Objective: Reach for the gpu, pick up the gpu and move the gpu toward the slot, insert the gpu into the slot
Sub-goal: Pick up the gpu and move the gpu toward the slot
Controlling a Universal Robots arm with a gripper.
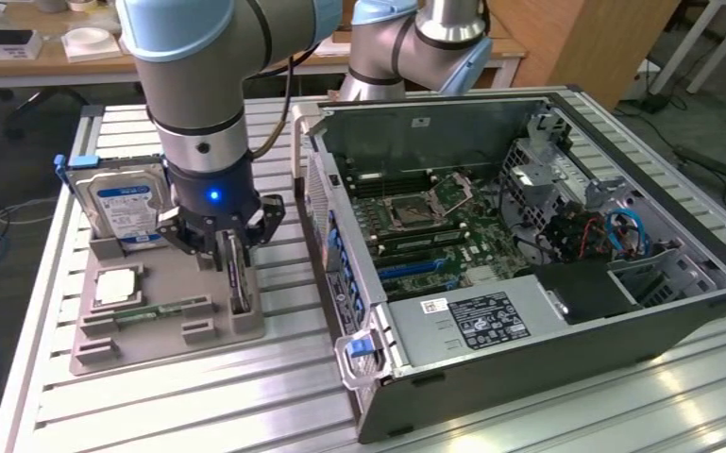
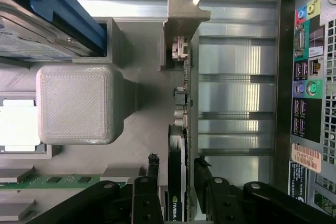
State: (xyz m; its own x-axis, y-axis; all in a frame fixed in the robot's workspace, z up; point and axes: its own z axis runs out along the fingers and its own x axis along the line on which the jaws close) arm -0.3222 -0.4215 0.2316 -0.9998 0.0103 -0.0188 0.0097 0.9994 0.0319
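Around gpu (image 2: pixel 177 150) on holder (image 1: pixel 211 327): hard drive (image 1: pixel 124 203), memory stick (image 1: pixel 161 309), open case (image 1: pixel 527 377) alongside.

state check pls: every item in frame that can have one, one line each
gpu: upright on edge in the gray holder, not lifted.
claw: sits around the gpu's top edge.
slot: empty.
computer case: lying on its side, side panel off.
hard drive: standing upright in the holder.
memory stick: standing on its long edge in the holder.
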